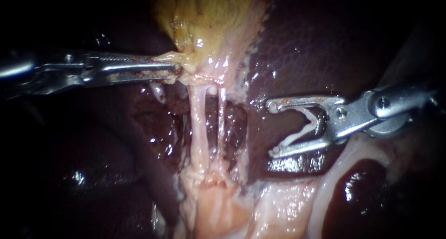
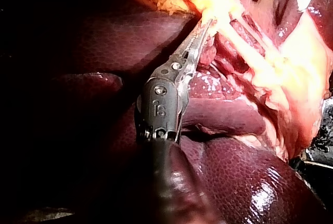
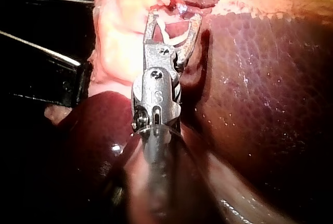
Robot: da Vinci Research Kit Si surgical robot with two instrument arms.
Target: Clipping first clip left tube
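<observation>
- Your right instrument (image 1: 272,127) comes in from the right. Its tool is open, with a wide gap between the jaws and a white clip (image 1: 297,134) sitting loaded inside them. The jaws grip nothing and are not touching either tube.
- The left tube (image 1: 197,122) is the target. It is the pale strand stretched between the gallbladder (image 1: 209,16) above and the fatty tissue below, with its long axis running up and down the endoscope view.
- From the open tool, the left tube lies straight ahead towards the view's left. The thinner right tube (image 1: 222,122) stands between them, just beside the target, so you meet it first.
- The jaws spread one above the other, roughly along the tube's length rather than across it. I judge the tool needs a roll before it can straddle the tube, one jaw in front and one behind.
- Your left instrument (image 1: 175,70) is the nearer one to the tubes, but it is busy: its tool is clamped on the pale lower end of the gallbladder, holding both tubes taut over the liver (image 1: 325,43).
- The main risk, as I see it, is catching the right tube in the clip along with the left.
</observation>
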